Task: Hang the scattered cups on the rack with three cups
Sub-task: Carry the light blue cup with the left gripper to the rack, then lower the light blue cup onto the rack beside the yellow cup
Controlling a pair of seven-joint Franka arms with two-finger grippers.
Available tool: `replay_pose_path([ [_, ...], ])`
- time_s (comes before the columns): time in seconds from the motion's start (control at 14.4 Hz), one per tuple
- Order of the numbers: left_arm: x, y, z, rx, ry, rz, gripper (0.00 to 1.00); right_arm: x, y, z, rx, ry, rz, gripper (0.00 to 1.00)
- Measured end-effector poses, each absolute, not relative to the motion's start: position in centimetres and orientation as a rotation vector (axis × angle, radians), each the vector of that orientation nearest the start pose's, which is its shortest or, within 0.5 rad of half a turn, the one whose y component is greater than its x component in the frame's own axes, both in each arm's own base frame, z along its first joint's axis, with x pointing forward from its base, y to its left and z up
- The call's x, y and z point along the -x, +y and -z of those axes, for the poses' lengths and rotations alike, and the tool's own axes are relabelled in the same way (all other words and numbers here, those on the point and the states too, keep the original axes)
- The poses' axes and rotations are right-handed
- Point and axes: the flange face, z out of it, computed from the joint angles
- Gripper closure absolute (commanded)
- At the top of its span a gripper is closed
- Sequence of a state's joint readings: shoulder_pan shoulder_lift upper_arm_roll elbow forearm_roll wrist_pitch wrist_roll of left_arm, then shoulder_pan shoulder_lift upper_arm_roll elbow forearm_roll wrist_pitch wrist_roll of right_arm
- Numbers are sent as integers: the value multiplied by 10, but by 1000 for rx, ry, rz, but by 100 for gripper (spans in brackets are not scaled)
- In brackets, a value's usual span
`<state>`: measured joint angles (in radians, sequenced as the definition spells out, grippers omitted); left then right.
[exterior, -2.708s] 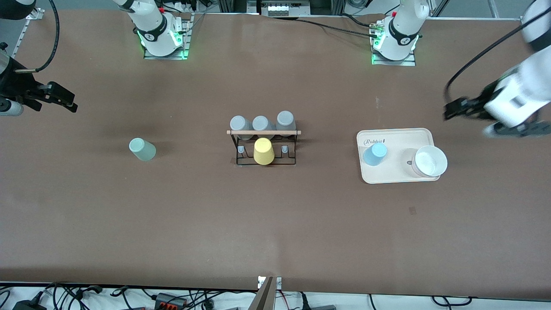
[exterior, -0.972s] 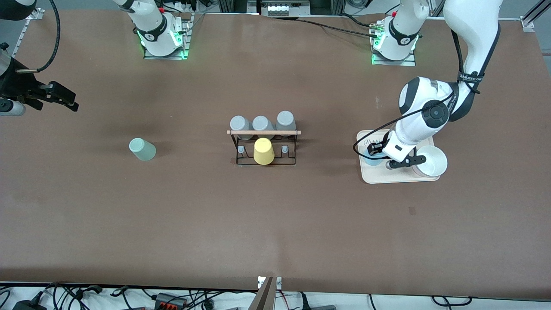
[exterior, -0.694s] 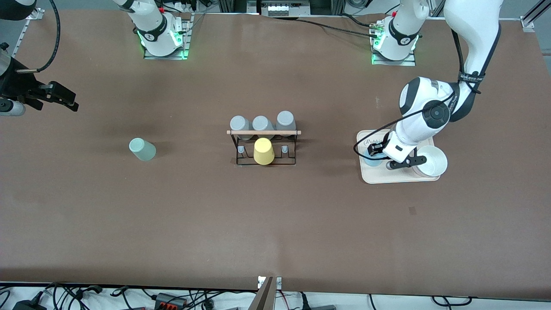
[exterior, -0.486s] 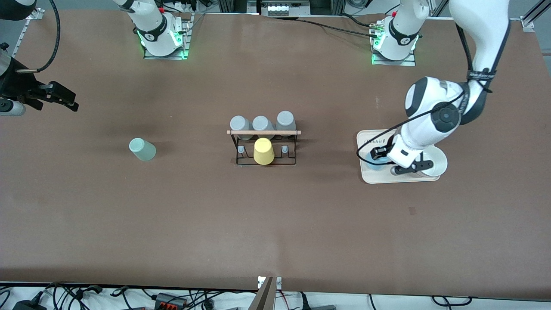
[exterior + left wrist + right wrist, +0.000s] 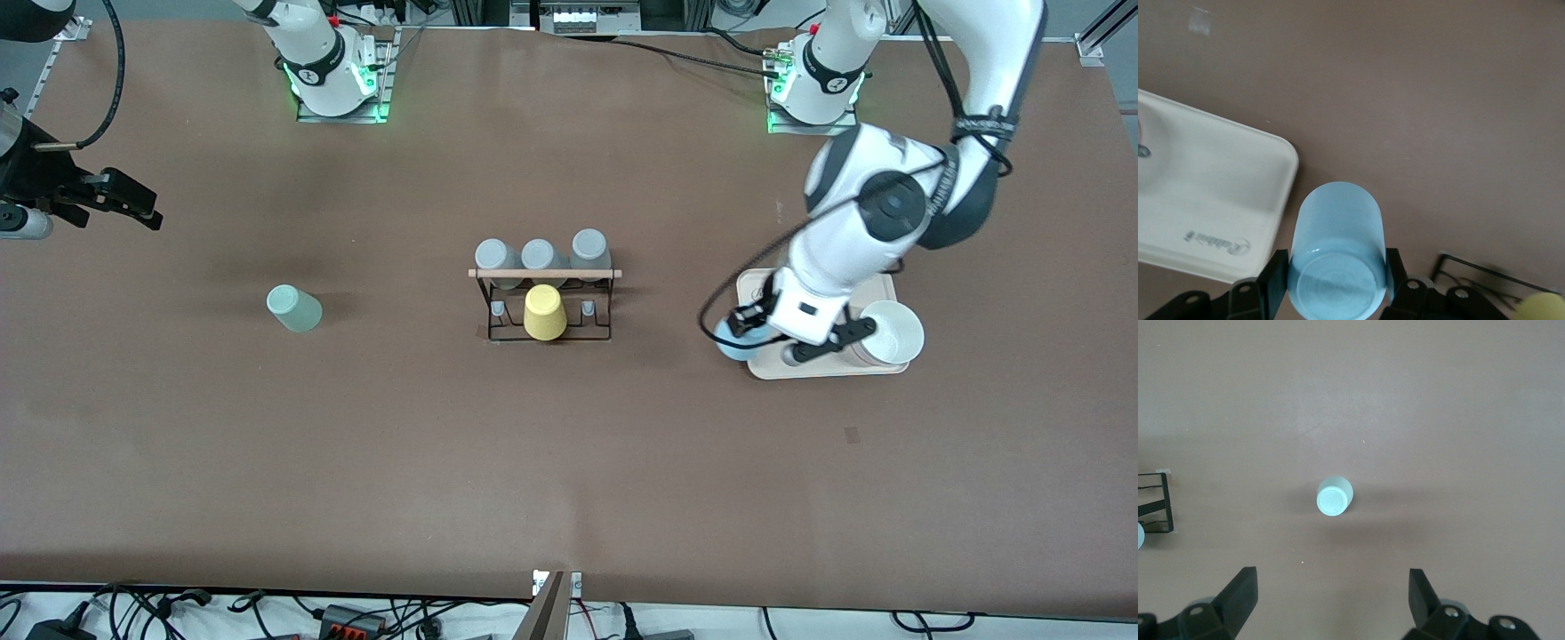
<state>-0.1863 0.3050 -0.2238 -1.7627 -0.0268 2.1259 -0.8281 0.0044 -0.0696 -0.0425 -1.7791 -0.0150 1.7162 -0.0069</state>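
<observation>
My left claw [image 5: 1337,283] has its fingers clamped against both sides of the light blue cup [image 5: 1337,267], held bottom-up in the air over the edge of the cream tray [image 5: 1218,200] on the rack's side. My right claw [image 5: 1331,600] waits spread wide and empty high over the right arm's end of the desk [image 5: 356,444], with the mint green cup [image 5: 293,308] standing upside down on the desk below it. From the front, the left arm's wrist covers most of the blue cup and part of the tray, and the rack [image 5: 544,307] carries three grey cups [image 5: 540,256] and a yellow cup [image 5: 543,312].

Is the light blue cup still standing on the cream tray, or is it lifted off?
Lifted off. The left gripper is shut on the light blue cup, holding it over the cream tray's edge.
</observation>
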Motion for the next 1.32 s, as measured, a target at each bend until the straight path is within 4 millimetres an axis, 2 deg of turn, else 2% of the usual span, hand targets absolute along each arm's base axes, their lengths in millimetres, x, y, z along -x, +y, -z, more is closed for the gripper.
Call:
replay_pose_path([
  [0.14, -590, -282, -423, 3158, -791, -18, 72, -540, -24, -576, 3169, 42, 10, 0],
  [0.28, -587, -320, -435, 3147, -865, -36, 72, -540, -24, -576, 3172, 42, 9, 0],
  [0.49, -578, -379, -424, 3133, -959, -72, 72, -539, -24, -575, 3172, 41, -4, 0],
  [0.69, -570, -422, -412, 3122, -1021, -101, 72, -539, -24, -575, 3172, 41, -14, 0],
  [0.97, -562, -452, -396, 3109, -1041, -126, 72, -539, -24, -575, 3172, 41, -15, 0],
  [1.32, -559, -461, -354, 3041, -1033, -131, 72, -539, -24, -575, 3172, 41, -15, 0],
])
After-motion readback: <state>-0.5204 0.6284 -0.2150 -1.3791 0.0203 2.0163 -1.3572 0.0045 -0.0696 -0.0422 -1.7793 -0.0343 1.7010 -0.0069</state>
